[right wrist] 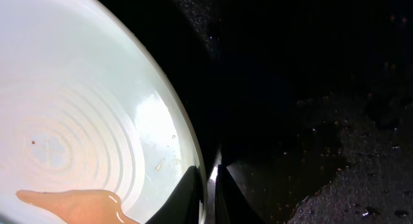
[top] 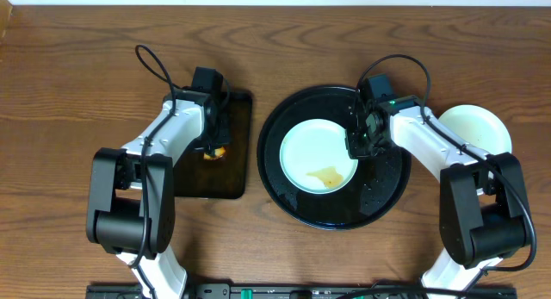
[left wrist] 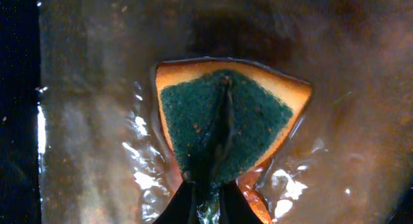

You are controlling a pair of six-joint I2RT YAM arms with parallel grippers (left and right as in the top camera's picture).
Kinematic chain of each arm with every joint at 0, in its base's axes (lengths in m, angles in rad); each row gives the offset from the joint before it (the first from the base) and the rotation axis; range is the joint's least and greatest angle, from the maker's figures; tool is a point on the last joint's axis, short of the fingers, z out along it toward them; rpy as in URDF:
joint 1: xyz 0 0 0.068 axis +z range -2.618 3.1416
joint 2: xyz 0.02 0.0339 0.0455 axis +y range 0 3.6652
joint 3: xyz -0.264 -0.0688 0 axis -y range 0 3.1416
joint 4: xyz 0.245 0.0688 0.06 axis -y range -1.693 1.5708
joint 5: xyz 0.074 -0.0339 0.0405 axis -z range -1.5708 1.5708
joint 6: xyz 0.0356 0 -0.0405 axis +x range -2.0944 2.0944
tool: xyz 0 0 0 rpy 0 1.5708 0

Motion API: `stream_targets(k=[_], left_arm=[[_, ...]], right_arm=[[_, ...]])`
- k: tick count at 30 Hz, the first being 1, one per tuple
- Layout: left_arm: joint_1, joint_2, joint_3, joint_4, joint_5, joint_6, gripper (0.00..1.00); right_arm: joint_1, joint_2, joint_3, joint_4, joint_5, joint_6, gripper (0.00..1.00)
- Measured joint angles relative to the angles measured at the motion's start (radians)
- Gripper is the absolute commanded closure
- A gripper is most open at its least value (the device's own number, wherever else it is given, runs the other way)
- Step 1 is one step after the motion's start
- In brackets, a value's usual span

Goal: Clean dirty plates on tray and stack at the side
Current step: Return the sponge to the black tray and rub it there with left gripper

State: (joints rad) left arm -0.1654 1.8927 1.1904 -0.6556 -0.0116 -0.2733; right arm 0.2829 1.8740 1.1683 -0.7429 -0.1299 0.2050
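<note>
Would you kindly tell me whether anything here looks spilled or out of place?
Yes: a brown puddle sits on the mint plate in the round tray, toward the robot's side, and that tray's floor is wet with droplets. The rectangular tray also holds water around the sponge.

- From above, soft even light falls on the bench [top: 69, 92]; everything is sharp, with only faint shadows under the arms.
- The left wrist view is dim and murky brown, with white wet glare streaking beside the sponge [left wrist: 219, 127].
- The right wrist view is harsh: plate [right wrist: 77, 108] nearly blown out, tray [right wrist: 310, 88] almost black, jaws blurred at the bottom edge.
</note>
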Motion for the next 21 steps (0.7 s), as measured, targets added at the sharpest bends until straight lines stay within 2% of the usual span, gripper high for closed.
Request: stream_targets(k=[8,11,16,21], left_arm=[[-0.022,0.0,0.0,0.009,0.001,0.111,0.92],[-0.022,0.0,0.0,0.006,0.002,0.138,0.63],[-0.026,-0.001,0.0,-0.018,0.01,0.147,0.59],[-0.028,-0.031,-0.002,-0.029,0.013,0.129,0.47]], right_arm=[[0.0,0.0,0.0,-0.006,0.0,0.0,0.91],[0.0,0.0,0.0,-0.005,0.004,0.0,0.83],[0.0,0.0,0.0,-0.002,0.014,-0.001,0.79],[0.0,0.0,0.0,0.02,0.015,0.0,0.79]])
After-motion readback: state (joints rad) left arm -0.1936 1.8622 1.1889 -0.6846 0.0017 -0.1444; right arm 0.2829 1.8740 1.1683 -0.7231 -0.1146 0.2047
